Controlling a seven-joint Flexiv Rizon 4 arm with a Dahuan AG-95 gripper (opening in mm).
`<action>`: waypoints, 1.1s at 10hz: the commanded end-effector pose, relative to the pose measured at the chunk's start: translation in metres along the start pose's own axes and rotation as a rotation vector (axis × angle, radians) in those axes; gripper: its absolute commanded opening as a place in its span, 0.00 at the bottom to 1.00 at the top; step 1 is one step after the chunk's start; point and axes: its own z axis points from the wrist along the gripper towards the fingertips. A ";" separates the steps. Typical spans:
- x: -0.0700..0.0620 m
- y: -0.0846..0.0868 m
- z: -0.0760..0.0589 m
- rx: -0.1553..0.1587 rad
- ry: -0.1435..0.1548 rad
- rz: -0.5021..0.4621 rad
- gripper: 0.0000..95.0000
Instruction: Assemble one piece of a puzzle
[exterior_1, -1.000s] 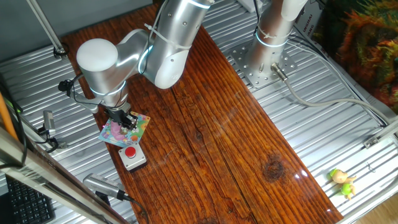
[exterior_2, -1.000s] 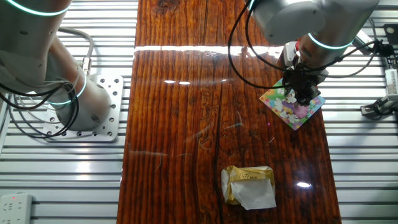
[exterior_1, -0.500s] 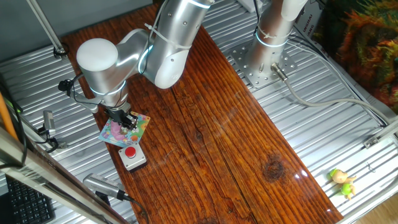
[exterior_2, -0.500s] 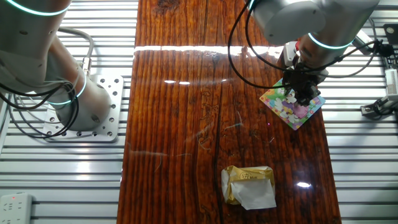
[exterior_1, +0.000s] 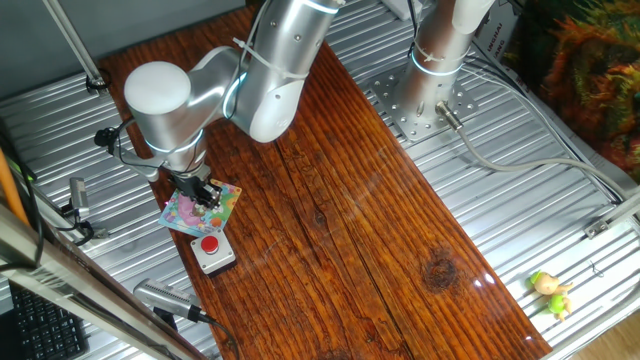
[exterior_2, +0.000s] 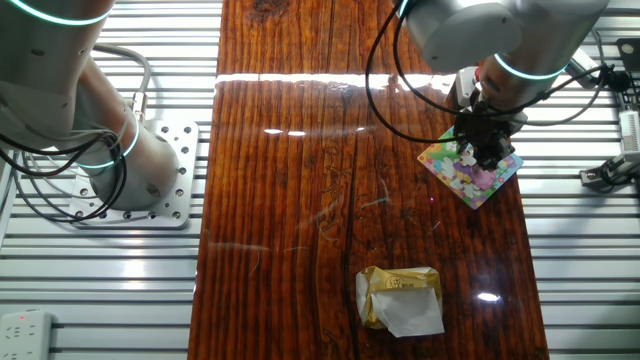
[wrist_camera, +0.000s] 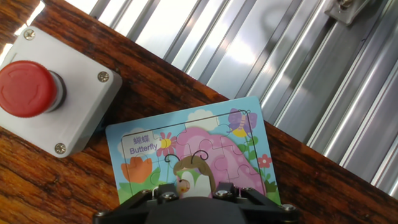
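The puzzle (wrist_camera: 199, 155) is a small square board with a pastel butterfly picture, lying flat near the table's edge (exterior_1: 200, 208) (exterior_2: 470, 165). My gripper (exterior_1: 207, 194) (exterior_2: 486, 152) stands straight down on the board's middle, tips at or just above its surface. In the hand view only two dark finger blocks (wrist_camera: 163, 195) show at the bottom edge, with the butterfly's head between them. No loose piece shows, and the fingertips themselves are hidden.
A grey box with a red button (wrist_camera: 37, 93) (exterior_1: 212, 250) sits right beside the board. A crumpled gold and white wrapper (exterior_2: 402, 298) lies further along the wooden table. Ribbed metal surface (wrist_camera: 292, 68) borders the wood, and the other arm's base (exterior_2: 120, 170) stands off to the side.
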 end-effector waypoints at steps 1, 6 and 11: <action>0.000 0.000 0.000 0.000 -0.005 0.002 0.40; 0.000 0.000 0.000 0.002 -0.009 0.005 0.40; 0.000 0.000 0.001 0.002 -0.009 0.005 0.20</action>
